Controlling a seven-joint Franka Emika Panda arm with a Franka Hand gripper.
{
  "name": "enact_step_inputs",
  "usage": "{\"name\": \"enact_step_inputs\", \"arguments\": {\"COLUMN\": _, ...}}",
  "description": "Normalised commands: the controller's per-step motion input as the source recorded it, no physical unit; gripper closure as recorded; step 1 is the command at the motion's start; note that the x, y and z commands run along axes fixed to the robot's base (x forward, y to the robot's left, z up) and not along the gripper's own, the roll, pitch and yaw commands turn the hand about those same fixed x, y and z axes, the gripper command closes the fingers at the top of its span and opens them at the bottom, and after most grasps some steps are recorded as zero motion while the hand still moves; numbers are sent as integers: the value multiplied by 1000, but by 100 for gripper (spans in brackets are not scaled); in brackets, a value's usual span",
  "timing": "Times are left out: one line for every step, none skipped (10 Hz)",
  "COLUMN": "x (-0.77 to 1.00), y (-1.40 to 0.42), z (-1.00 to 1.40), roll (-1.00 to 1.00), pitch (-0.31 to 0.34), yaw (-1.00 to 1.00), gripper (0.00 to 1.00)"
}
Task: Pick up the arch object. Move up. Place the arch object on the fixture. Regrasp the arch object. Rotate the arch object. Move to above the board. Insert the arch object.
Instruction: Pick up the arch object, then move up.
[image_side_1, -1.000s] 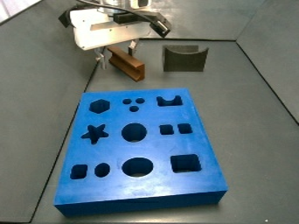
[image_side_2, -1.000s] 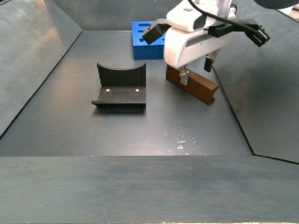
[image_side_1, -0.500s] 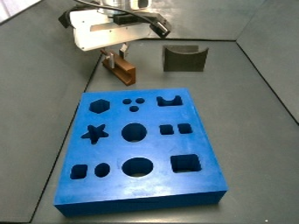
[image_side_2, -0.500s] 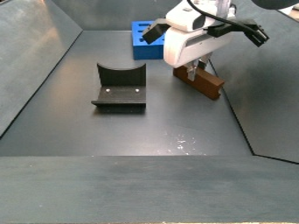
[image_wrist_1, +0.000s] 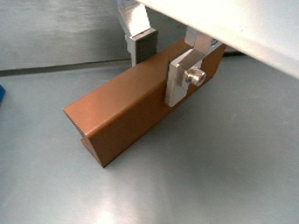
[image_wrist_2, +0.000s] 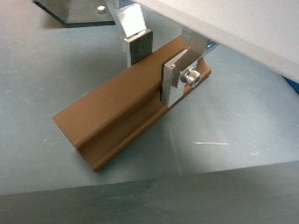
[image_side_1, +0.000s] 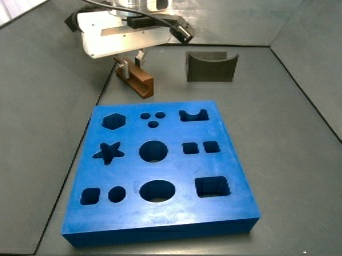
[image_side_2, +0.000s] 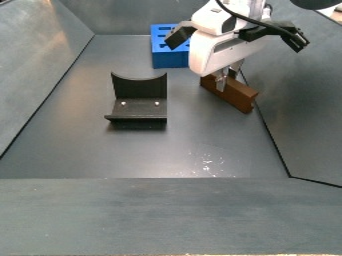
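Observation:
The arch object (image_side_1: 139, 84) is a brown bar lying on the dark floor behind the board (image_side_1: 181, 168), a blue slab with cut-out holes. My gripper (image_side_1: 132, 68) stands over the bar's middle. In both wrist views the silver fingers straddle the bar (image_wrist_1: 117, 114), one plate pressed on its near face and the dark pad against its far face, so the gripper (image_wrist_1: 160, 70) is shut on it. The other wrist view shows the same grip (image_wrist_2: 156, 74) on the bar (image_wrist_2: 111, 118). The fixture (image_side_1: 210, 67), a dark scooped block, stands apart from the bar (image_side_2: 241, 95).
Grey walls enclose the floor on all sides. In a side view the fixture (image_side_2: 136, 100) sits mid-floor, the board (image_side_2: 163, 58) stands at the back, and the gripper (image_side_2: 230, 78) with its white body is close to the side wall.
Between one second and half a second ago the bar swung and shifted a little under the gripper. Since then nothing has moved.

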Motion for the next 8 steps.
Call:
{"name": "enact_step_inputs", "arguments": {"x": 0, "y": 0, "z": 0, "roll": 0, "pitch": 0, "yaw": 0, "gripper": 100}}
{"name": "enact_step_inputs", "arguments": {"x": 0, "y": 0, "z": 0, "roll": 0, "pitch": 0, "yaw": 0, "gripper": 100}}
{"name": "enact_step_inputs", "arguments": {"x": 0, "y": 0, "z": 0, "roll": 0, "pitch": 0, "yaw": 0, "gripper": 100}}
{"name": "enact_step_inputs", "arguments": {"x": 0, "y": 0, "z": 833, "roll": 0, "pitch": 0, "yaw": 0, "gripper": 100}}
{"name": "enact_step_inputs", "arguments": {"x": -8, "y": -67, "z": 832, "roll": -6, "pitch": 2, "yaw": -32, "gripper": 100}}
{"name": "enact_step_inputs", "arguments": {"x": -43, "y": -61, "z": 746, "roll": -35, "pitch": 23, "yaw": -12, "gripper": 100}}
{"name": "enact_step_inputs", "arguments": {"x": -36, "y": -36, "z": 666, "roll": -60, "pitch": 34, "yaw": 4, "gripper": 100}}
{"name": "enact_step_inputs", "arguments": {"x": -32, "y": -19, "z": 582, "roll": -86, "pitch": 48, "yaw": 15, "gripper": 100}}
